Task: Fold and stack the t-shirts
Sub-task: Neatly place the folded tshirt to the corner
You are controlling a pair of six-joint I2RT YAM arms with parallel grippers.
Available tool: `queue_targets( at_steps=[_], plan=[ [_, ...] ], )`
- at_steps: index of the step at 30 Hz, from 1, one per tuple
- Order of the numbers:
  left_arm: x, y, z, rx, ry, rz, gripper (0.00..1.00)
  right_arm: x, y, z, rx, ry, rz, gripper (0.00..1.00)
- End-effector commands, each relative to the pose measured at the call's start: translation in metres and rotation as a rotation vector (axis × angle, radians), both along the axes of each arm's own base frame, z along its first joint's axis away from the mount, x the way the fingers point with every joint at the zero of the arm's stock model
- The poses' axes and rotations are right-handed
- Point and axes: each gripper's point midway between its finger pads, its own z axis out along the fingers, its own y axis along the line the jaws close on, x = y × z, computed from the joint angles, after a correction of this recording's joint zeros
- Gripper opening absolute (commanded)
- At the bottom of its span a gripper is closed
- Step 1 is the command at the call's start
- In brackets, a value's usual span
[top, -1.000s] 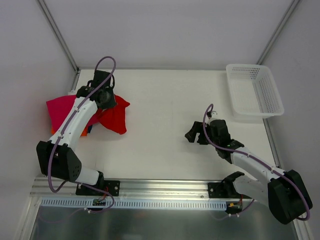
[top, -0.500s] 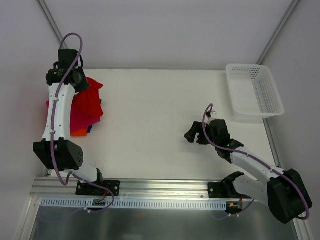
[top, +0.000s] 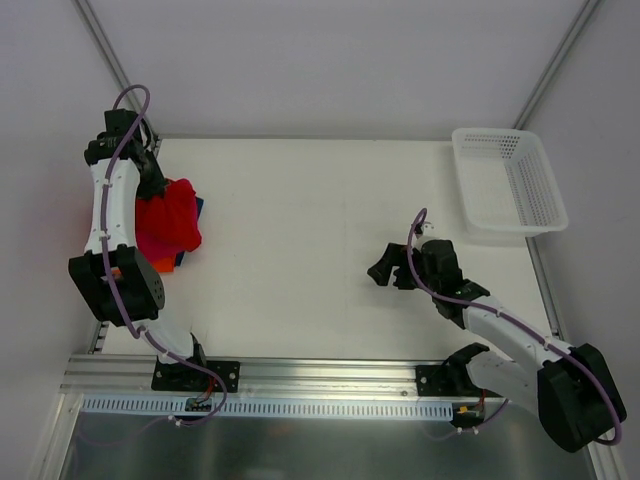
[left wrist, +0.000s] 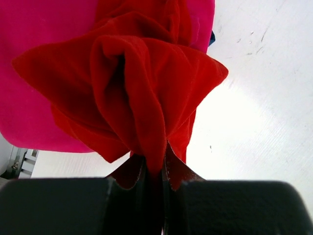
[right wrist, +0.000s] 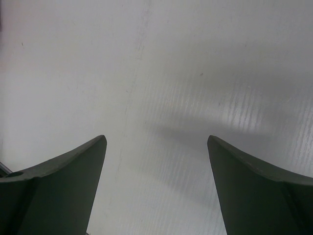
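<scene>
A bright red t-shirt [top: 168, 216] hangs bunched over the stack of t-shirts at the table's left edge. My left gripper [top: 155, 183] is shut on a fold of it. In the left wrist view the red t-shirt [left wrist: 142, 93] spreads out from the left gripper [left wrist: 155, 161] over a magenta-pink t-shirt [left wrist: 39, 73]. An orange t-shirt's edge [top: 165, 262] and a blue t-shirt's edge [top: 199, 205] peek out from under the red cloth. My right gripper [top: 385, 270] stands open over bare table right of centre, and the right wrist view shows nothing in the right gripper [right wrist: 156, 139].
A white plastic mesh basket [top: 497, 131] stands at the back right corner. The side wall and a metal frame rail [top: 110, 55] run close behind the left arm. The white table [top: 310, 220] lies between the two arms.
My left arm swung the red t-shirt leftward, from right of the stack to over it, and the cloth now hangs bunched there. The right arm has not moved.
</scene>
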Motion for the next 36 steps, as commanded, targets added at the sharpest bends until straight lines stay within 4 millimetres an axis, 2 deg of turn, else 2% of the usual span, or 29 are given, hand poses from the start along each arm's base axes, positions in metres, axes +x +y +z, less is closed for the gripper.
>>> queue_targets(
  at_steps=[1,7,10,14,21,22,23,24,27,29,31,34,35,36],
  plan=[
    [0.004,0.01,0.034,0.03,-0.089,-0.002,0.0,0.001,0.001,0.008,0.018,-0.038,0.008,0.89],
    [0.004,0.035,0.063,0.086,-0.143,0.069,0.0,0.0,0.002,0.011,0.022,-0.036,0.018,0.89],
    [-0.002,0.05,0.066,0.093,-0.146,0.12,0.0,0.0,0.002,0.01,0.018,-0.033,0.017,0.89],
    [-0.009,0.061,0.048,0.088,-0.095,0.169,0.0,0.0,0.001,0.011,0.021,-0.034,0.013,0.89],
    [-0.034,0.074,-0.005,0.096,0.078,0.282,0.0,0.0,0.002,0.013,0.025,-0.038,0.017,0.89],
    [-0.038,0.076,-0.012,0.09,0.102,0.297,0.05,0.0,0.003,0.014,0.026,-0.039,0.019,0.89],
    [-0.043,0.075,-0.018,0.08,0.131,0.316,0.49,0.0,0.003,0.014,0.026,-0.037,0.02,0.89],
    [-0.047,0.074,-0.027,0.078,0.163,0.326,0.96,0.0,0.004,0.015,0.027,-0.039,0.024,0.89],
    [-0.056,0.071,-0.034,0.065,0.191,0.356,0.99,-0.001,0.004,0.014,0.025,-0.031,0.027,0.89],
    [-0.059,0.07,-0.027,0.067,0.163,0.384,0.99,-0.002,0.004,0.013,0.025,-0.024,0.026,0.89],
    [-0.064,0.07,0.005,0.094,0.065,0.412,0.99,-0.003,0.002,0.012,0.016,-0.024,0.023,0.89],
    [-0.065,0.067,0.07,0.117,-0.136,0.42,0.99,-0.003,-0.002,0.009,-0.006,-0.014,0.013,0.89],
    [-0.06,0.061,0.097,0.104,-0.217,0.391,0.99,-0.003,-0.003,0.01,-0.012,-0.012,0.009,0.89],
    [-0.065,0.054,0.119,0.102,-0.285,0.375,0.99,-0.002,-0.002,0.01,-0.013,-0.011,0.009,0.89]
  ],
)
